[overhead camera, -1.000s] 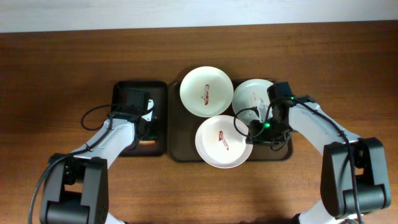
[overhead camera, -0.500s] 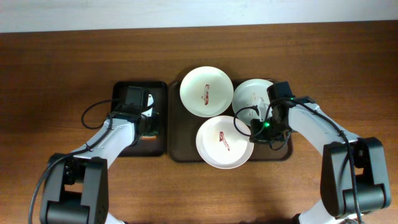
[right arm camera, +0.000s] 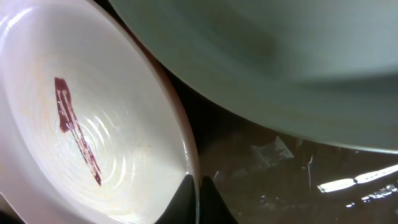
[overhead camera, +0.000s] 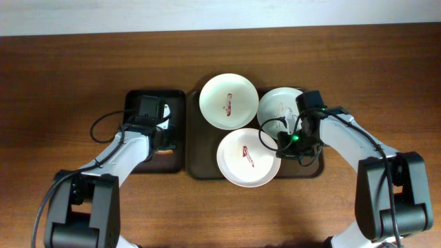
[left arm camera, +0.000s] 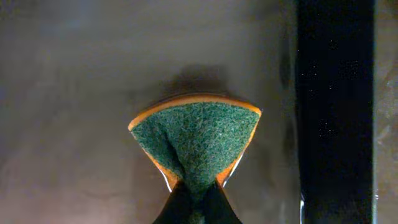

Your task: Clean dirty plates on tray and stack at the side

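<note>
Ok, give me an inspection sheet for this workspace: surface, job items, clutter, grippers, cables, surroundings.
Surface: brown wooden table.
Job's things: brown tray holds three plates; back white plate and front white plate have red streaks; mint plate sits at the right; black tray at the left, with a sponge.
Clutter: none.
Grippers: left gripper shut on sponge; right gripper shut on front white plate's rim.
Cables: left cable loops beside its arm; right cable loops over the plates.
Surroundings: pale strip beyond the far edge.
</note>
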`<action>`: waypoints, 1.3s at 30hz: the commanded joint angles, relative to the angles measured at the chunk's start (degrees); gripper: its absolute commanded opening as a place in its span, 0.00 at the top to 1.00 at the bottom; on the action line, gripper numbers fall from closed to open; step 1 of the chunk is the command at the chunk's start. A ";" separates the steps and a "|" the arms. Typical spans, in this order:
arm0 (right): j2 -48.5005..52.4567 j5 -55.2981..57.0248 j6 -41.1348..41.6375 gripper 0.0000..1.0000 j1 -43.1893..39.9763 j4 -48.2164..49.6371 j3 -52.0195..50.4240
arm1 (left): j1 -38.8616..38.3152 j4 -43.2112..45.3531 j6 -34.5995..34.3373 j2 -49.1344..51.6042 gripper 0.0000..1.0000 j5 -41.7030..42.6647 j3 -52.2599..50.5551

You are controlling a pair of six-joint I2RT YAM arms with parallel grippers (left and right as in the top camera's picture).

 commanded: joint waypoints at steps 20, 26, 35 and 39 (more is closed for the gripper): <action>0.33 -0.94 0.26 0.96 0.42 0.02 -0.50 | 0.04 9.09 0.83 -27.85 1.00 -0.22 1.05; 0.33 -0.94 0.26 0.96 0.42 0.20 -0.50 | 0.04 13.20 1.60 -32.30 1.00 -0.20 1.05; 0.33 -0.94 0.26 0.96 0.42 0.24 -0.50 | 0.04 15.89 1.60 -37.00 1.00 -0.20 1.05; 0.33 -0.94 0.26 0.96 0.42 0.24 -0.50 | 0.04 17.22 1.60 -38.88 1.00 -0.20 1.05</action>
